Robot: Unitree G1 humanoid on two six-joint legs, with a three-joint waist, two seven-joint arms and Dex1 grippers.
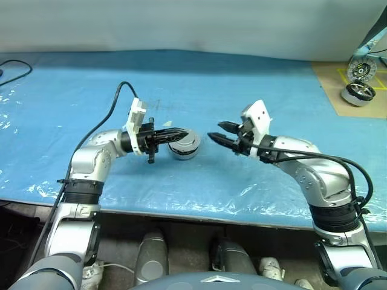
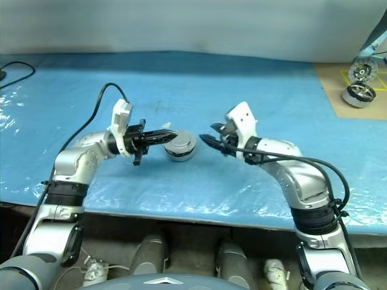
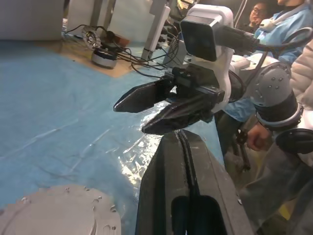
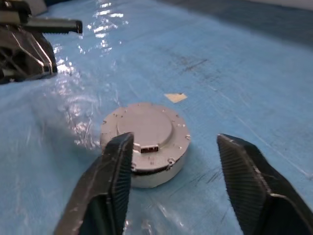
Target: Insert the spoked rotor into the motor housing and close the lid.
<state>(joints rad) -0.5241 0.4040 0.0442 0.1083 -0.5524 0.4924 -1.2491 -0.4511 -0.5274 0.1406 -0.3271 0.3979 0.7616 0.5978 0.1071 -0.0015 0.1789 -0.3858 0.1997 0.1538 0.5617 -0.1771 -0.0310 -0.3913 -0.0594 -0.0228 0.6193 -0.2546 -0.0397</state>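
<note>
A round squat silver part, the motor housing (image 4: pixel 145 142), lies on the blue sheet with a flat silver face up. My left gripper (image 1: pixel 183 132) is shut and empty, pointing sideways well above the table. My right gripper (image 1: pixel 216 130) is open a short way to the housing's right, and the housing lies a little beyond its two fingers (image 4: pixel 113 178). Far off at the right, on a brown board, lies the dark-rimmed spoked rotor (image 1: pixel 358 93). Behind it the ribbed lid (image 1: pixel 361 69) stands on edge.
The blue plastic-covered sheet (image 1: pixel 199 78) covers the table up to the brown board (image 1: pixel 338 84) at the far right. A black cable (image 1: pixel 12 71) lies at the far left. A person's hand (image 3: pixel 257 137) shows beside the table in the left wrist view.
</note>
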